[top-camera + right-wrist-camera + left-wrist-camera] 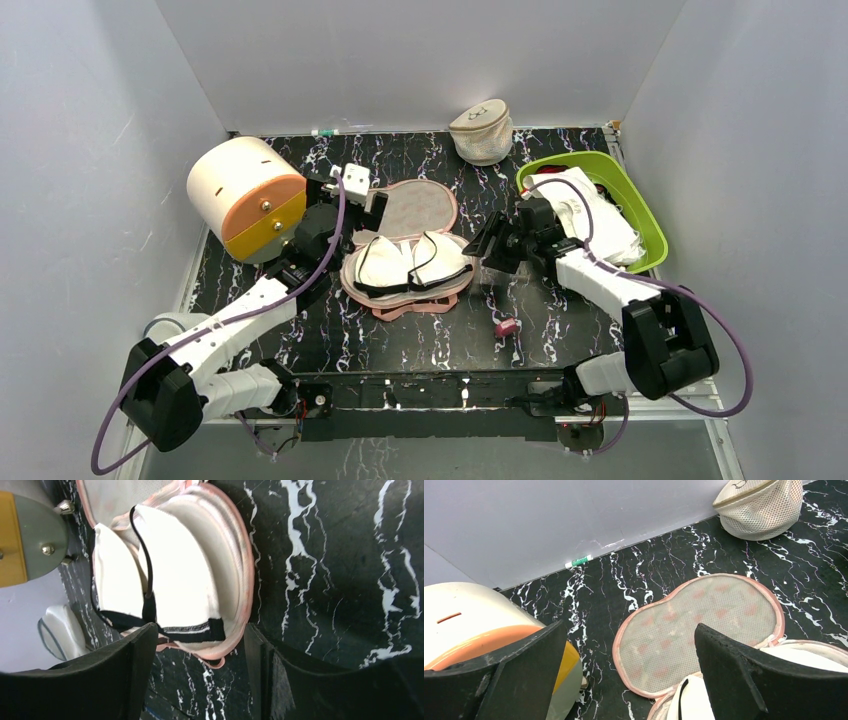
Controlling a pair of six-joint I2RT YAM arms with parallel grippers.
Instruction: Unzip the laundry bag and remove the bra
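Observation:
The peach laundry bag [418, 208] lies open in the middle of the table, its lid flap folded back. Its mesh lining shows in the left wrist view [704, 625]. The white bra [410, 262] with black straps lies in the lower half, also in the right wrist view [175, 575]. My left gripper [350, 190] is open and empty, just left of the flap. My right gripper [492, 245] is open and empty, just right of the bag's edge [240, 590].
A cream and orange drum-shaped toy [245, 198] stands at the back left, close to my left arm. A beige domed mesh pouch [482, 131] sits at the back. A green basket [650, 228] with white laundry is on the right. A small pink object [507, 326] lies near front.

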